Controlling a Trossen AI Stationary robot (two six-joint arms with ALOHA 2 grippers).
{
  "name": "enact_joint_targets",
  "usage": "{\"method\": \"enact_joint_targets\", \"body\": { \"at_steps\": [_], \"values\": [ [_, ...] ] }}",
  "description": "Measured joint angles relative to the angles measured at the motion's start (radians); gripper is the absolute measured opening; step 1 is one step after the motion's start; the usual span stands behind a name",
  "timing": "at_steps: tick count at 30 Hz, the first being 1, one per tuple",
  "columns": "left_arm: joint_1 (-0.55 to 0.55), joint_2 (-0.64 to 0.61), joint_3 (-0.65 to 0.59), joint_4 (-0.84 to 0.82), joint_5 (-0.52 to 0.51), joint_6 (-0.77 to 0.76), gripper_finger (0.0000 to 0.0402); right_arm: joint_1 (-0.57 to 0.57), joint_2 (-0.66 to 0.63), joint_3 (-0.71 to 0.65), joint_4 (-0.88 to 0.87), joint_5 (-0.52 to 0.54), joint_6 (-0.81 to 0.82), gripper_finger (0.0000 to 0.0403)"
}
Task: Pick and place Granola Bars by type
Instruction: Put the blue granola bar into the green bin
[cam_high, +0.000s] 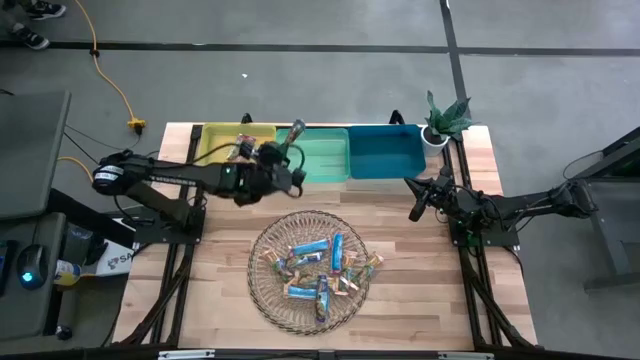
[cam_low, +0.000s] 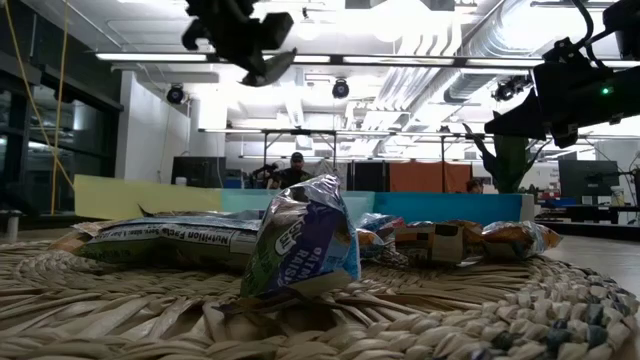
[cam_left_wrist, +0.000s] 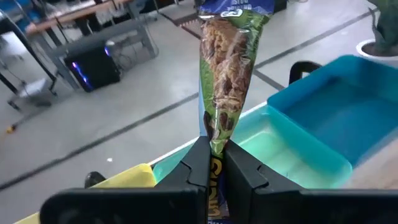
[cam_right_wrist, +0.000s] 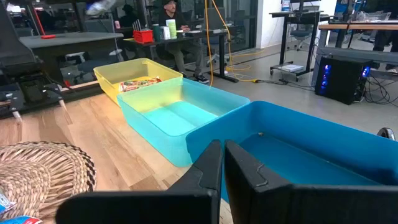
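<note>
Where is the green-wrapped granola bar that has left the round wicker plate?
The green-wrapped granola bar is pinched in the left gripper, raised above the table's far side, over the left part of the pale green plastic bin, beside the yellow bin.

Green-wrapped granola bar (cam_left_wrist: 227, 81) pinched upright; other Granola Bars (cam_high: 315, 268) heaped on wicker plate (cam_high: 268, 290)

held bar (cam_left_wrist: 229, 81): top cut off by frame edge, lower end hidden between fingers
yellow bin (cam_high: 222, 141): contents too small to identify, partly under left arm
wicker plate (cam_high: 275, 290): bar count unclear, wrappers overlap
</note>
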Motion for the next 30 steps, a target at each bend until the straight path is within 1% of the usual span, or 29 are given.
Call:
{"method": "enact_joint_targets", "body": {
  "at_steps": [3,11,13,17,21,23,26,27,29,30],
  "values": [
    [0.074,0.0,0.001,0.058,0.079,0.022,0.0019,0.0,0.0,0.0,0.0,0.0,0.0,0.0],
    [0.287,0.0,0.071,0.056,0.376,-0.039,0.0019,0.0,0.0,0.0,0.0,0.0,0.0,0.0],
    [0.336,0.001,0.087,0.057,0.437,-0.041,0.0019,0.0,0.0,0.0,0.0,0.0,0.0,0.0],
    [0.437,0.001,0.118,0.053,0.592,-0.047,0.0019,0.0,0.0,0.0,0.0,0.0,0.0,0.0],
    [0.53,0.001,0.124,0.038,0.717,-0.131,0.0019,0.0,0.0,0.0,0.0,0.0,0.0,0.0],
    [0.582,0.005,0.124,0.025,0.821,-0.174,0.0019,0.0,0.0,0.0,0.0,0.0,0.0,0.0],
    [0.648,0.038,0.124,0.009,1.011,-0.225,0.0019,0.0,0.0,0.0,0.0,0.0,0.0,0.0],
    [0.665,0.054,0.124,-0.001,1.061,-0.234,0.0019,0.0,0.0,0.0,0.0,0.0,0.0,0.0],
    [0.683,0.086,0.123,-0.007,1.127,-0.242,0.0019,0.0,0.0,0.0,0.0,0.0,0.0,0.0],
    [0.685,0.105,0.123,-0.007,1.138,-0.242,0.0019,0.0,0.0,0.0,0.0,0.0,0.0,0.0]
  ]
}}
